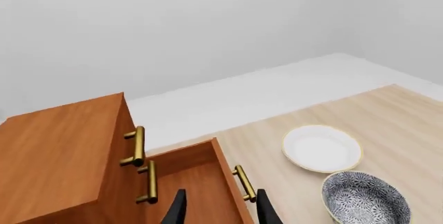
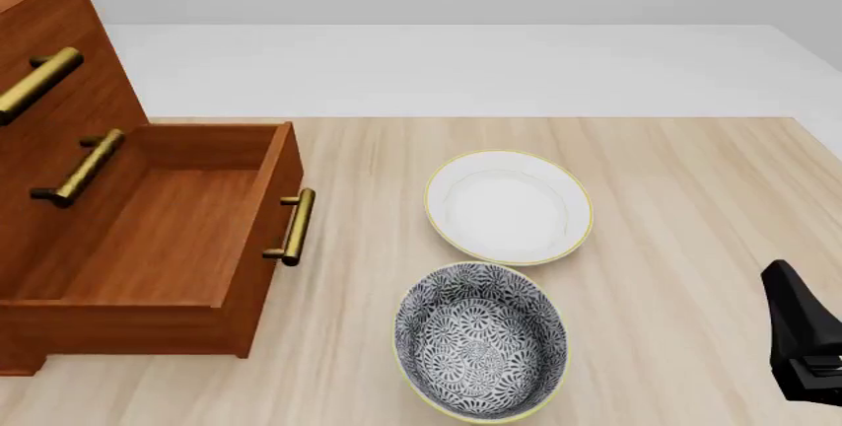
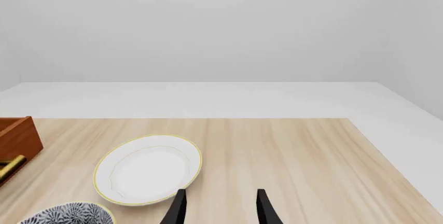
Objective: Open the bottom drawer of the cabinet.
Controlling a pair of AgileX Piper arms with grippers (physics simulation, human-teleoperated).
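The cabinet [image 2: 53, 61] stands at the table's far left, reddish-brown with brass bar handles. Its bottom drawer [image 2: 172, 219] is pulled out toward the middle of the table and shows an empty wooden inside. The drawer's brass handle [image 2: 296, 227] is on its front. In the left wrist view my left gripper [image 1: 221, 211] is open at the near side of the drawer [image 1: 201, 175], and the handle [image 1: 244, 182] shows close to one fingertip [image 1: 265, 208], untouched. My right gripper [image 3: 221, 208] is open and empty over bare table. Only a black part of the right arm [image 2: 803, 347] shows in the front view.
A white bowl with a gold rim [image 2: 508, 206] sits mid-table, right of the drawer. A blue-patterned bowl [image 2: 482, 337] sits nearer, in front of it. Both show in the left wrist view [image 1: 322, 148] [image 1: 365, 199]. The two upper drawers [image 2: 82, 165] are shut.
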